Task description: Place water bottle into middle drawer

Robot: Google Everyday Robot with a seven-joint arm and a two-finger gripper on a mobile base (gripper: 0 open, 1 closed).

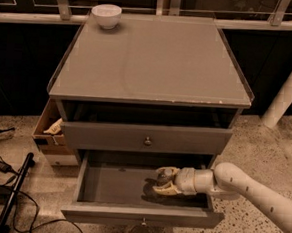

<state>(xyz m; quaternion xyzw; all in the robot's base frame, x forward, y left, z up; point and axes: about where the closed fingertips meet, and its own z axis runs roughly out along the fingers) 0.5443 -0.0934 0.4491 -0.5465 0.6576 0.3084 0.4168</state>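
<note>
The middle drawer is pulled out wide at the bottom of the grey cabinet, its knob at mid-front. My gripper reaches in from the right, low over the right half of the drawer floor. Its cream fingers open around a small clear shape, the water bottle, which is mostly hidden between them. My white arm crosses the drawer's right wall.
The other knobbed drawer above is shut. A white bowl stands at the back left of the cabinet top. A brown cardboard box sits left of the cabinet. Cables and a black pole lie on the floor at left. A white pillar stands at right.
</note>
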